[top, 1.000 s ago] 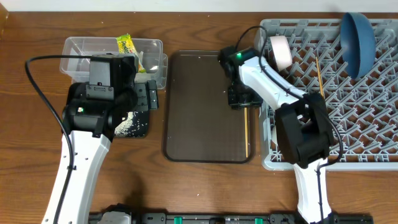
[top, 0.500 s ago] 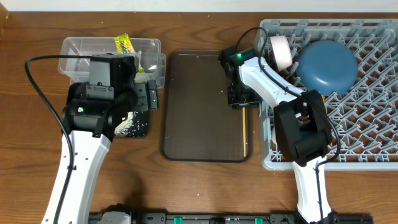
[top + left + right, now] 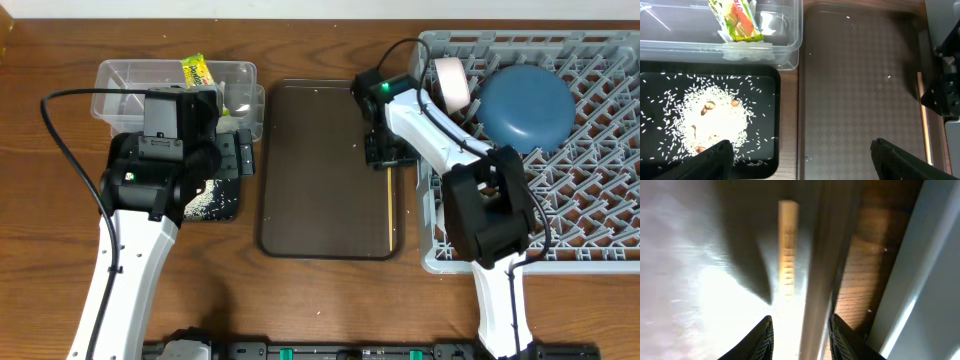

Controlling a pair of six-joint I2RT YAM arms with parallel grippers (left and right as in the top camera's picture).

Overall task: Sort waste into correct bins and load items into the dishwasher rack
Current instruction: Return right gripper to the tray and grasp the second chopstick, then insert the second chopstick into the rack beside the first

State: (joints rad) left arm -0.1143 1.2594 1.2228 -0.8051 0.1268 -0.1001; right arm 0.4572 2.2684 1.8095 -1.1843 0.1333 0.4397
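Right tool (image 3: 801, 320): I log fingers apart, chopstick (image 3: 786, 250) just ahead between them; overhead hides this gap. Left tool (image 3: 801, 146): spread wide, empty; rice (image 3: 715, 117) on black tray (image 3: 771, 100) beneath, wrapper (image 3: 737, 20) in tub (image 3: 790, 45) beyond.

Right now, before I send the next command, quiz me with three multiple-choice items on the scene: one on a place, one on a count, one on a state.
1. Where does the snack wrapper lie?
A. in the clear tub
B. on the black tray
C. in the dishwasher rack

2. How many chopsticks lie on the brown serving tray?
A. none
B. one
C. three

3. How is the left gripper?
A. shut on the snack wrapper
B. open and empty
C. shut on one of the chopsticks

Answers:
1 A: the wrapper leans inside the tub's clear walls.
2 B: a single stick lies along the tray's right edge.
3 B: the left wrist view shows its fingers wide apart with nothing between them.
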